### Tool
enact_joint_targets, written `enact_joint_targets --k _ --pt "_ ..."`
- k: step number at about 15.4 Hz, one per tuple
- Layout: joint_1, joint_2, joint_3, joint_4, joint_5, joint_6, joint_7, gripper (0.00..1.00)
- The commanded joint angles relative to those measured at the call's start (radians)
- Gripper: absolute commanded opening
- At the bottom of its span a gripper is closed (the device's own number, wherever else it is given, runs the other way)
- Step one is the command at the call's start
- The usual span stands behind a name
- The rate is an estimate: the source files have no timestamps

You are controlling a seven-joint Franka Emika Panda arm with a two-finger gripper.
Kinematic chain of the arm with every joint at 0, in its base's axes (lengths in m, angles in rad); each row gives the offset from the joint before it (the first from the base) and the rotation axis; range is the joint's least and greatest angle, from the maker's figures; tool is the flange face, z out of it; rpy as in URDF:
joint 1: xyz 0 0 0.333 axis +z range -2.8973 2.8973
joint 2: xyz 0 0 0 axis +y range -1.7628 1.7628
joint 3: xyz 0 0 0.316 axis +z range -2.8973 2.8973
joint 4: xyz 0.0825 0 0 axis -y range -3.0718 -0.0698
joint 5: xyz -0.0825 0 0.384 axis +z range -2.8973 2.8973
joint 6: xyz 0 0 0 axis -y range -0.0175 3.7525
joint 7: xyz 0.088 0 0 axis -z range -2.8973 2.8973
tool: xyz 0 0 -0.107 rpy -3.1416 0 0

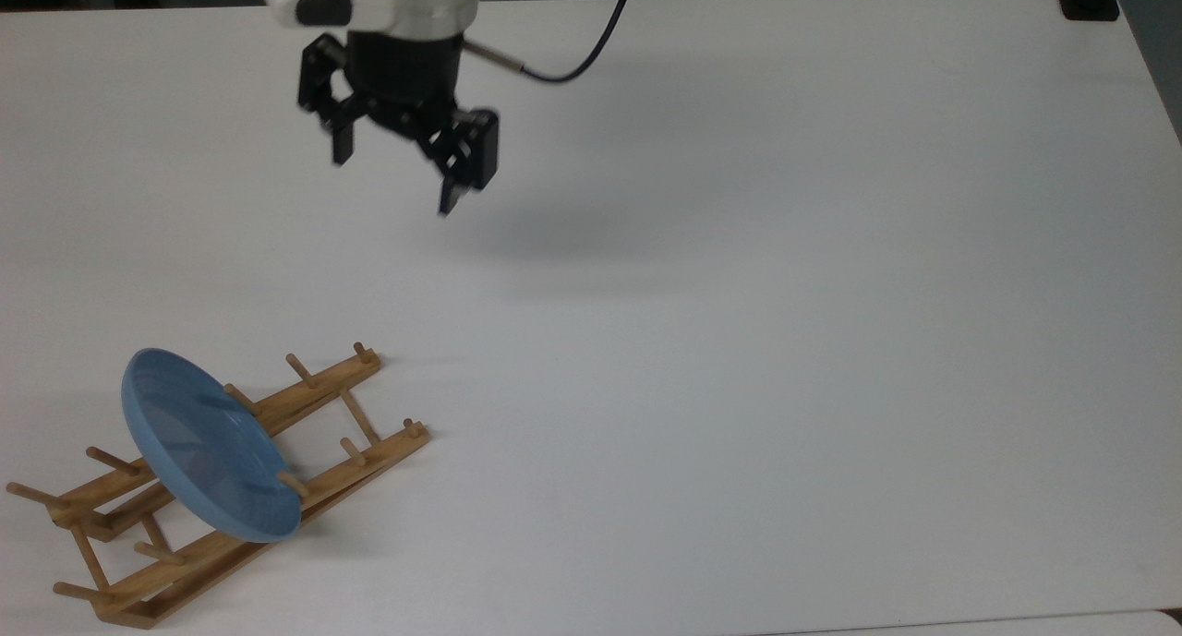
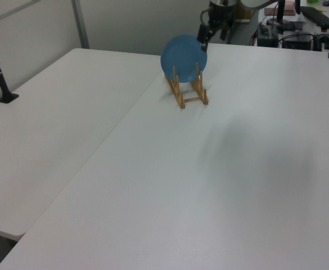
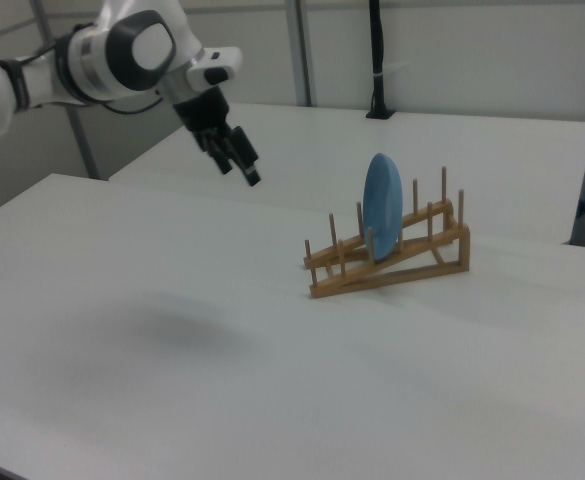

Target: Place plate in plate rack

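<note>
Plate (image 1: 208,447) upright in plate rack (image 1: 305,405); end effector (image 1: 392,179) open, well apart.

White arm (image 3: 122,55), black jaws, dark cable (image 1: 572,50)

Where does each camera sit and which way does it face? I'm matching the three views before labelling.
Top view: high above the table, looking down; gripper, open, and wrist at the frame's top.
Left view: beyond the rack's end, looking along the plate rack at the plate's face; gripper up to the right.
Right view: low, side-on; plate edge-on in rack, arm at the right view's left.
All share plate, rack, gripper.
</note>
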Motion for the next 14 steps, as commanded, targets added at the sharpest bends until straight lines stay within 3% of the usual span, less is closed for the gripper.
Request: enact_joint_targets --k 1,4,6,9,14 --pt "0.016 -0.162 -0.004 -0.139 0.108 -0.133 -0.170 1.00" --pt "0.002 -0.247 -0.004 -0.191 0.177 -0.242 -0.359 1.00" --pt "-0.027 -0.262 0.009 -0.188 0.183 -0.308 -0.376 1.00" --pt "-0.129 -0.264 0.110 -0.186 0.173 -0.317 -0.392 1.00" --pt "-0.136 -0.264 0.118 -0.182 0.171 -0.324 -0.396 1.00"
